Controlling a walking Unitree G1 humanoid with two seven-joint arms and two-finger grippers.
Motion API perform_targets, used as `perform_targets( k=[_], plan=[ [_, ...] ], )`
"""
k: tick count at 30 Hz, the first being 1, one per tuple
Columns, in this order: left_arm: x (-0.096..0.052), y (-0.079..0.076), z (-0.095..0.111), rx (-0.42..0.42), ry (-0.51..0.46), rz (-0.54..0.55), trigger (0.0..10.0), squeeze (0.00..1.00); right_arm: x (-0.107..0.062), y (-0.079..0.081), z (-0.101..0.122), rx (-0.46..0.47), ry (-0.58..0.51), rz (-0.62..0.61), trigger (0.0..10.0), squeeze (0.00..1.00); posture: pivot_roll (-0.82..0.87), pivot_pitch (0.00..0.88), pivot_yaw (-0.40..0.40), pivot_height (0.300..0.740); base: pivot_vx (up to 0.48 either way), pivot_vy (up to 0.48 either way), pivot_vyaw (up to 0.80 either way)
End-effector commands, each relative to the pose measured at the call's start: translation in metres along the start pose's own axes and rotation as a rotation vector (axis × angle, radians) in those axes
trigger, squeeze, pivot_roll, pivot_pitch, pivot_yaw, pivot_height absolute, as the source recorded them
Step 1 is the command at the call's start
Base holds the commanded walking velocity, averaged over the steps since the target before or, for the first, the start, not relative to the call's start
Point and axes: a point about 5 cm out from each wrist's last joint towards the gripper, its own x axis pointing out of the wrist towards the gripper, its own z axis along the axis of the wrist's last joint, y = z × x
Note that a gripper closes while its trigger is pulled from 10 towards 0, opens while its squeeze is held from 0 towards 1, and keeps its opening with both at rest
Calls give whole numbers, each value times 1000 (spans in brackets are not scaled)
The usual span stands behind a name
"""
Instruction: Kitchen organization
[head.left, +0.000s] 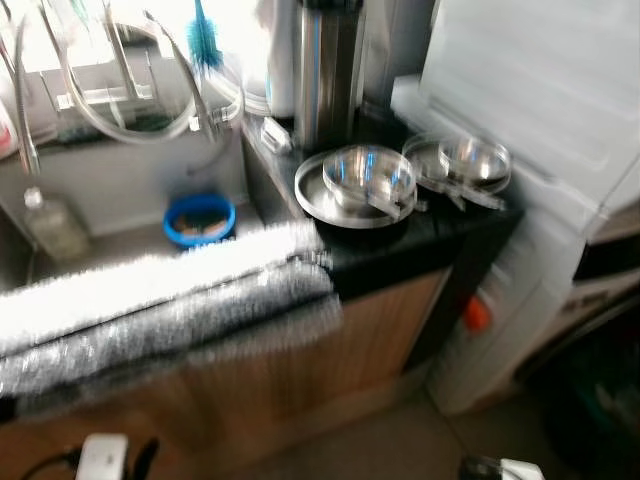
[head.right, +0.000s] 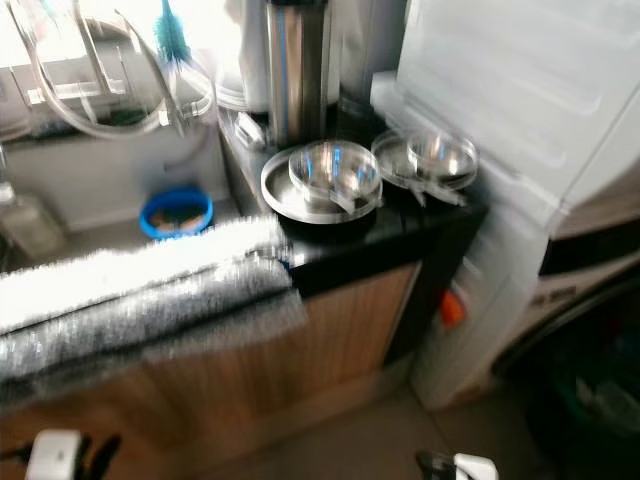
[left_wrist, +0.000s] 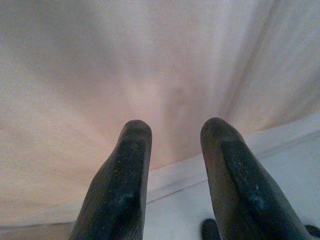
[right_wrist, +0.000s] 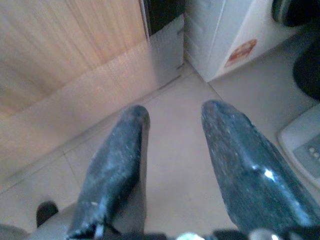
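Note:
On the black counter (head.left: 400, 245) stand two shiny steel bowls: a larger one (head.left: 368, 178) sitting in a wide steel plate (head.left: 318, 200), and a smaller one (head.left: 470, 160) to its right. A tall steel flask (head.left: 326, 70) rises behind them. Both arms hang low by the floor. My left gripper (left_wrist: 172, 132) is open with nothing between its fingers, facing a pale cabinet face. My right gripper (right_wrist: 172, 112) is open too, over the beige floor tiles beside the wooden cabinet base (right_wrist: 75, 65). The head views are blurred.
A sink (head.left: 110, 235) with a blue bowl (head.left: 199, 217) and a clear bottle (head.left: 52, 222) lies to the left, its front edge covered by shiny foil (head.left: 160, 300). A white appliance (head.left: 560, 150) stands to the right of the counter. A blue brush (head.left: 203, 35) hangs above the sink.

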Motion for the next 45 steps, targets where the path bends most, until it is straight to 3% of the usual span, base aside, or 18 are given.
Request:
perform_targets(
  k=[1,8,10,12,14,17,19,20,22,24,29,32,33,35,36,39,40,45],
  plan=[
    [-7,9,10,-15,-49,61,10000,0,-5,3,15,8,-85,8,10000,0,-69,0,12,727,0,0,0],
    [-36,24,46,-7,-174,216,10000,0,-33,12,56,-28,-254,-7,10000,0,-42,0,21,727,0,0,0],
    [-53,30,58,1,-208,341,10000,0,-40,13,72,-23,-303,-41,10000,0,-32,0,25,727,0,0,0],
    [-57,32,59,-5,-213,376,10000,0,-41,13,75,-21,-313,-47,10000,0,-32,0,25,727,0,0,0],
    [-70,44,73,33,-267,522,10000,0,-45,14,87,-24,-342,-76,10000,0,-15,0,17,727,0,0,0],
    [-78,66,109,92,-372,726,10000,0,-47,14,104,-40,-395,-110,10000,0,4,0,-3,727,0,0,0],
    [-78,70,123,97,-410,758,10000,0,-46,14,109,-39,-400,-116,10000,0,14,0,-8,727,0,0,0],
    [-73,77,160,115,-517,813,10000,0,-43,16,119,-45,-408,-121,10000,0,19,0,-17,727,0,0,0],
    [-71,78,176,129,-566,824,10000,0,-41,17,123,-47,-411,-119,10000,0,19,0,-17,727,0,0,0],
    [-56,72,216,179,-697,756,10000,0,-34,20,132,-57,-423,-115,10000,0,15,0,-24,727,0,0,0],
    [-31,51,248,106,-797,612,10000,0,-26,25,147,-62,-467,-102,10000,0,-3,0,-22,727,0,0,0],
    [-16,22,267,71,-844,459,10000,0,-22,29,162,-68,-508,-102,10000,0,-11,0,-28,727,0,0,0],
    [-10,8,273,103,-862,389,10000,0,-19,31,167,-63,-522,-99,10000,0,-12,0,-36,727,0,0,0],
    [-2,-9,279,136,-877,292,10000,0,-15,34,173,-61,-535,-89,10000,0,-10,0,-42,727,0,0,0],
    [9,-27,282,108,-873,180,10000,0,-10,40,180,-79,-551,-69,10000,0,-14,0,-40,727,0,0,0],
    [19,-44,284,80,-858,79,10000,0,-5,48,190,-91,-577,-37,10000,0,-28,0,-38,727,0,0,0],
    [33,-67,285,-2,-802,-76,10000,0,0,58,206,-88,-626,-2,10000,0,-40,0,-39,727,0,0,0],
    [46,-85,289,-29,-795,-153,10000,0,8,77,226,-60,-680,57,10000,0,-60,0,-35,727,0,0,0]
  ],
)
